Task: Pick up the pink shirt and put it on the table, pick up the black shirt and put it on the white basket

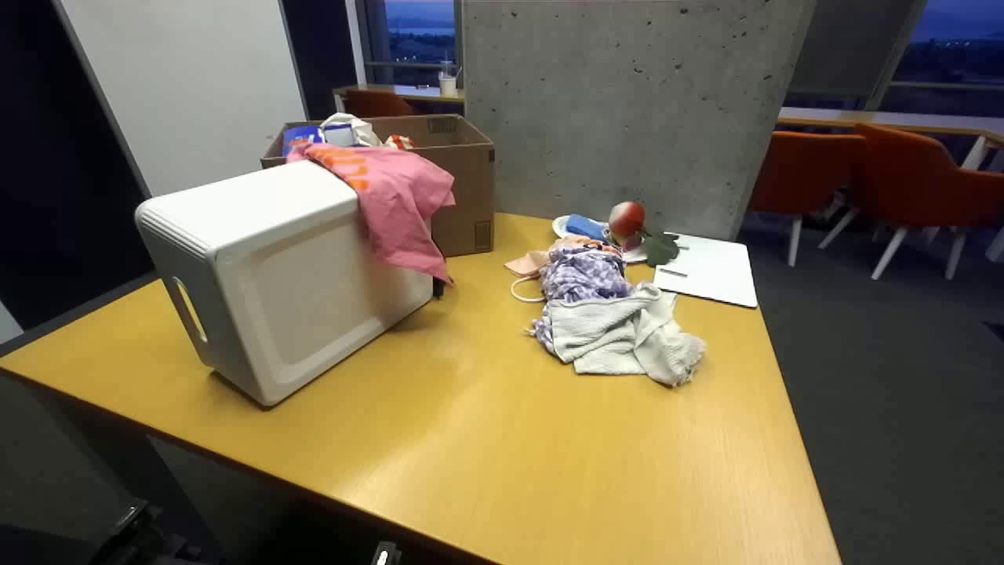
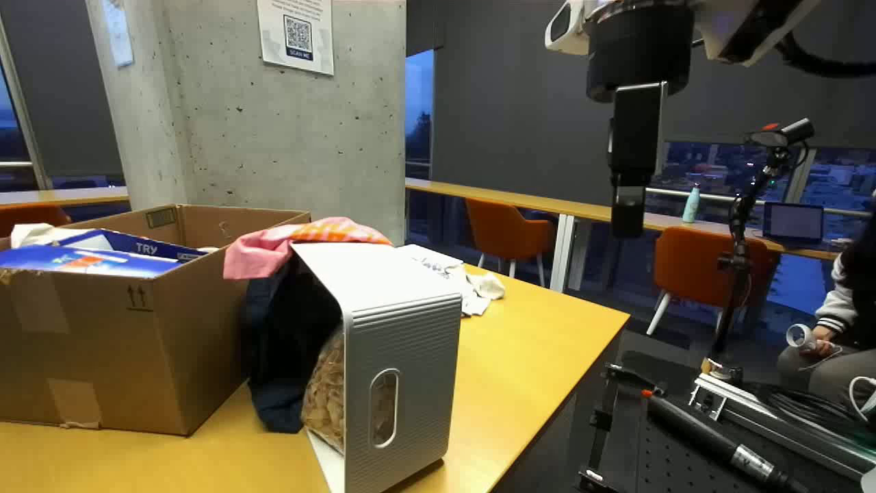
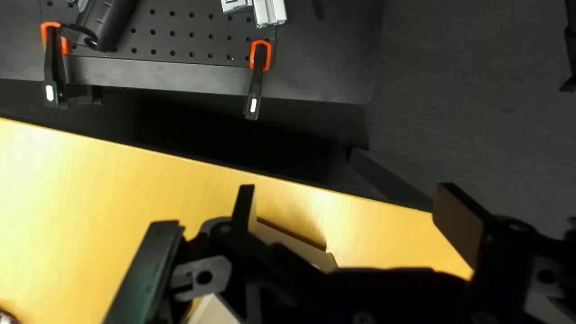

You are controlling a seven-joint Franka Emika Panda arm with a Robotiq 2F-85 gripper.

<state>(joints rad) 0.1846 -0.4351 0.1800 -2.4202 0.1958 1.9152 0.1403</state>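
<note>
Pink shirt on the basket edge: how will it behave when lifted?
The pink shirt is probably floppy: it droops in loose folds over the edge of the white basket. Likely light too, as the fabric looks thin. It could drag the dark cloth, which hangs just below it in an exterior view.

White box-shaped plastic basket (image 1: 329, 302): broad faces smooth with a low sheen, end face finely ribbed. Pink cloth shirt (image 1: 401, 192) with orange print: matt, creased. Dark navy cloth (image 2: 274, 392): matt; weave cannot be made out. Yellow wood-grained tabletop (image 1: 565, 463): smooth, glossy, giving back the light. Brown cardboard box (image 2: 102, 349): matt, smooth panels. Grey concrete pillar (image 1: 620, 102): matt, pitted. Off-white cloth (image 1: 612, 337): crinkled, rough weave, frayed edge. Purple-and-white patterned cloth (image 1: 582, 275): matt, rumpled.
</note>
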